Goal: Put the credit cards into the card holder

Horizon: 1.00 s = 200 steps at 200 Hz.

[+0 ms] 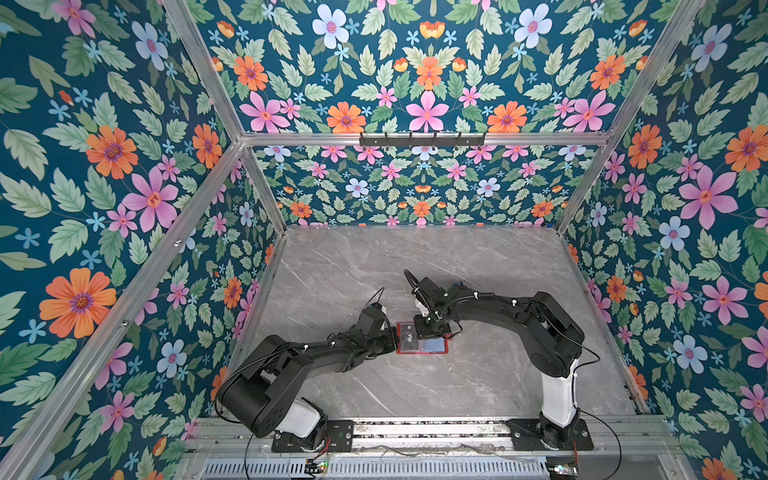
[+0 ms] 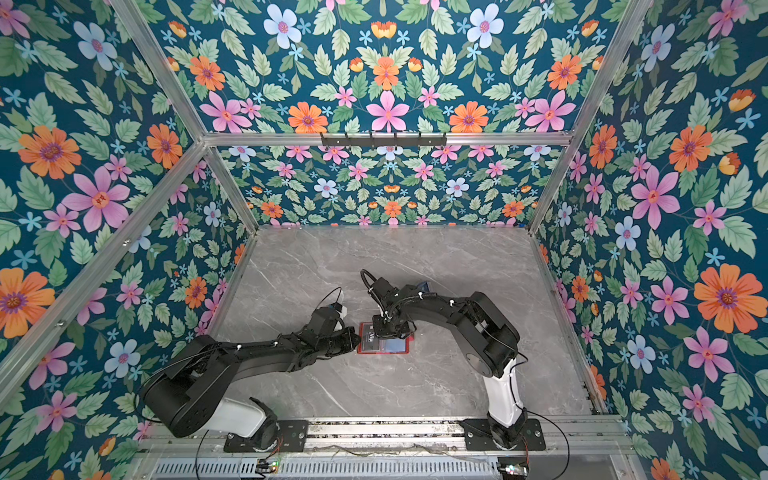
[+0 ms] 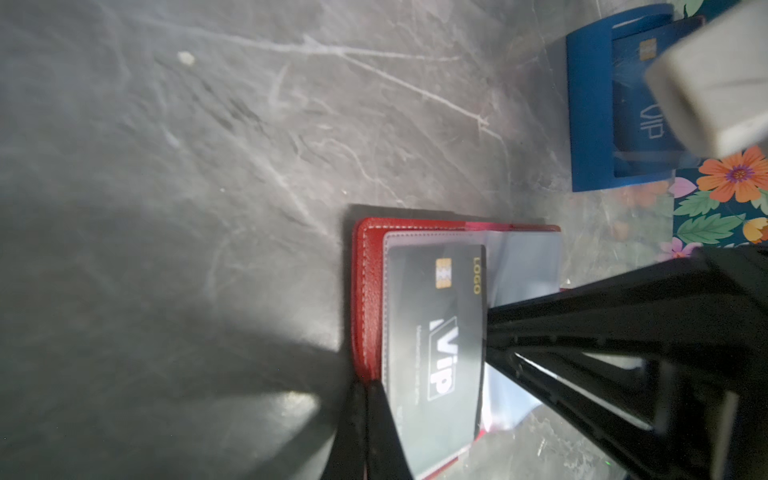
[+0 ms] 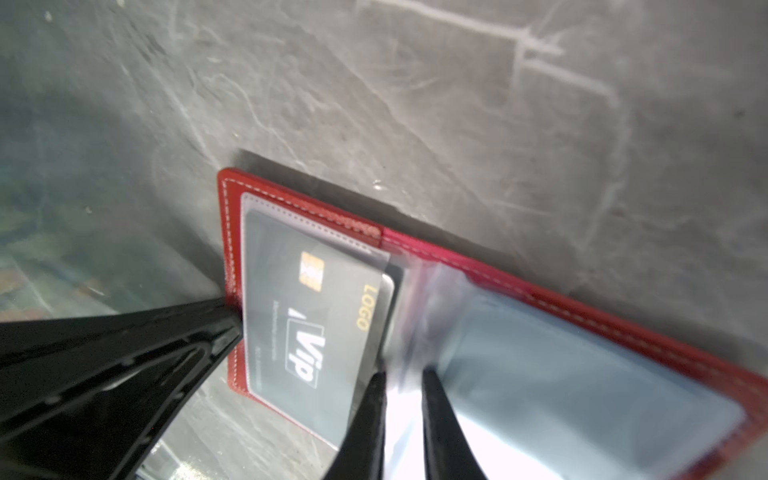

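The left gripper (image 3: 368,388) pinches shut on the holder (image 3: 368,291) edge. The right gripper (image 4: 401,378) has its 2 fingers slightly apart astride a sleeve (image 4: 402,424), with the card (image 4: 316,316) just beside them.

Grey marble-look desk (image 1: 478,266) under me, pale veins crossing it. Red card holder (image 1: 422,352) lying open on it, flat, cover down, clear sleeves up, middle of desk, toward front edge. Thin dark shadow hugging holder's edge in my wrist views. Small blue stand (image 3: 590,112) also standing on desk, apart from holder, farther back, to right.
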{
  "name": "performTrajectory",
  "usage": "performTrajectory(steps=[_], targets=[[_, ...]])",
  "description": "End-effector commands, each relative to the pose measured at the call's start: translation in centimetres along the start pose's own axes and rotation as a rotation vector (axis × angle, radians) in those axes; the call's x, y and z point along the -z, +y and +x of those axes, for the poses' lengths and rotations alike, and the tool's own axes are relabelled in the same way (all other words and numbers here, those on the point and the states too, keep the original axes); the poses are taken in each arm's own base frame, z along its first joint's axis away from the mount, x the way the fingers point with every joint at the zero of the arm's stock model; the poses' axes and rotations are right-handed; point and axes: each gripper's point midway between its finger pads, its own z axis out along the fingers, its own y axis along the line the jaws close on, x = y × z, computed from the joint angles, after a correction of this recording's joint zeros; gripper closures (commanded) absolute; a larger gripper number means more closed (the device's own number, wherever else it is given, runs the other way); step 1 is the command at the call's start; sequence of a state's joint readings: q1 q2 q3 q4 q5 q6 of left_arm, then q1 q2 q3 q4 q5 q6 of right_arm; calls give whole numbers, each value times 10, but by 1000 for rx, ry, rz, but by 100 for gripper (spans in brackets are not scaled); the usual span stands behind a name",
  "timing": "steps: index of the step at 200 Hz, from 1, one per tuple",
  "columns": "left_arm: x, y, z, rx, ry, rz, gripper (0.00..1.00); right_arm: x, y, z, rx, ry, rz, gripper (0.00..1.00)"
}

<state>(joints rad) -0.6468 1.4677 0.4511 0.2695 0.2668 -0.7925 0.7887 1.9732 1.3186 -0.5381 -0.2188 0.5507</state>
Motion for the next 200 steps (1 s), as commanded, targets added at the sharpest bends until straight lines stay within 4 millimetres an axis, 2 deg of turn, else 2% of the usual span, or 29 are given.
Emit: performTrajectory(steps=[1, 34, 63, 77, 115, 174, 187, 200], targets=[[0, 10, 8, -4, 28, -37, 100, -2, 6, 3, -4, 9, -31, 79], [2, 15, 3, -22, 15, -87, 100, 18, 1, -1, -5, -62, -5, 79], [5, 12, -3, -37, -3, -95, 100, 34, -6, -2, -22, -121, -9, 79], [6, 12, -4, -40, -5, -98, 100, 35, -13, 0, -35, -123, -6, 79], [8, 8, -9, -51, -20, -91, 100, 22, -35, 14, -67, -72, 33, 82], [35, 5, -34, -120, -121, -164, 57, 6, -45, 25, -89, -43, 52, 84], [42, 1, -41, -136, -149, -169, 54, 5, -46, 25, -93, -41, 51, 85], [46, -12, -43, -170, -159, -117, 56, 4, -46, 26, -96, -43, 47, 85]])
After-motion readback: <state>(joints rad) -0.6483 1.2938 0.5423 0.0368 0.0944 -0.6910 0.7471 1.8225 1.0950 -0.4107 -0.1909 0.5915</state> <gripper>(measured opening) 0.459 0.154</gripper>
